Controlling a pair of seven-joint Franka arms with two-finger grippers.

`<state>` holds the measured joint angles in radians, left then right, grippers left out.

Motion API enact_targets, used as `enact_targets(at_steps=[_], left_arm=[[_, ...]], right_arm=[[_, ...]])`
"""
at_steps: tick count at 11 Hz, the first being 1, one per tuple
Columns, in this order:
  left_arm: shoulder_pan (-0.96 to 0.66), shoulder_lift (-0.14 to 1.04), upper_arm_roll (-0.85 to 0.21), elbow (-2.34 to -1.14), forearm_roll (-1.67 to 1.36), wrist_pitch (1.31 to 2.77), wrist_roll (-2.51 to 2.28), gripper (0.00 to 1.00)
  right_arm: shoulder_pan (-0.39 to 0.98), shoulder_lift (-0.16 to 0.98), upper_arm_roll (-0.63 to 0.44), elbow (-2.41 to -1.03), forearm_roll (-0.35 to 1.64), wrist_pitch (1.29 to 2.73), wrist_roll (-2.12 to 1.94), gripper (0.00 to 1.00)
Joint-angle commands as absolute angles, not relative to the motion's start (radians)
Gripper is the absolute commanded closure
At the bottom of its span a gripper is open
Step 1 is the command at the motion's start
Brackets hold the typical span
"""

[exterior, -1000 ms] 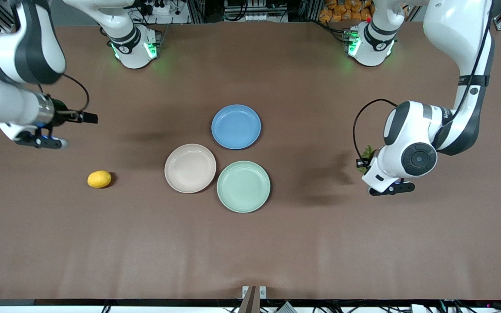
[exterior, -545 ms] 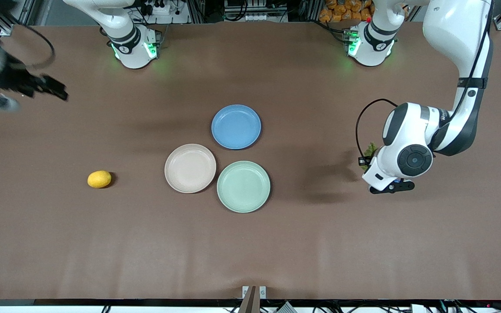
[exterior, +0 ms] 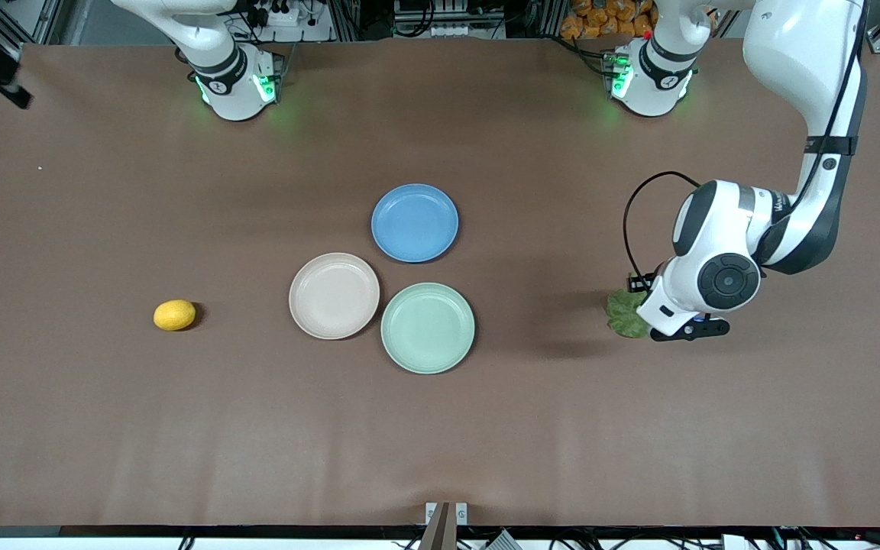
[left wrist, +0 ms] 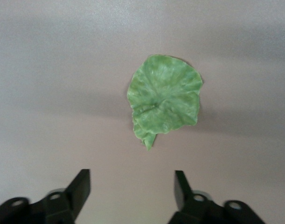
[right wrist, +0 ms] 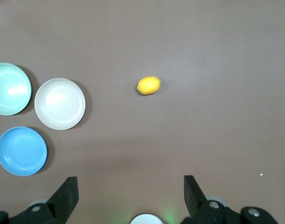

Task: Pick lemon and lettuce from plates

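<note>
Both plates (exterior: 334,296) bare, lettuce (exterior: 626,312) (tabletop), lemon (exterior: 174,315)

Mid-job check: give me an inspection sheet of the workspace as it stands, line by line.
Surface: brown table, bare around the items.
Job's things: small oval yellow lemon on the table toward the right arm's end; ruffled green lettuce leaf flat on the table toward the left arm's end; beige-pink plate and mint green plate empty.
Clutter: round blue plate, empty.
Grippers: left gripper open above the lettuce; right gripper open, high above the table.
Cables: black cable looped at the left wrist.
Surroundings: two more white arms with green lights at the table's back edge, orange things and cables behind it.
</note>
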<state>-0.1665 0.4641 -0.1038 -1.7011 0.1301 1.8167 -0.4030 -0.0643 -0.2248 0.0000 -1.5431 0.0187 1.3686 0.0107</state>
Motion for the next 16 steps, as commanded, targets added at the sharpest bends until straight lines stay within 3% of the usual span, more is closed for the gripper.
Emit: enact_targets(at_steps=[1,5,16], left_arm=[[-0.161,0.456,-0.109,-1.701,0.153,1.818,-0.38,0.0],[-0.146,0.437,-0.11,-1.697,0.169,1.816,-0.342,0.0],[-0.074,0.23,-0.109,-1.672,0.036,1.772,-0.215,0.0]], right_arm=[[-0.101,-0.146,-0.035,-1.401,0.018,1.345,-0.058,0.0],[-0.074,-0.101,-0.032,-1.391,0.011,1.223,-0.051,0.0],[-0.109,-0.009,-0.031,-1.382,0.0,1.3,-0.043,0.0]])
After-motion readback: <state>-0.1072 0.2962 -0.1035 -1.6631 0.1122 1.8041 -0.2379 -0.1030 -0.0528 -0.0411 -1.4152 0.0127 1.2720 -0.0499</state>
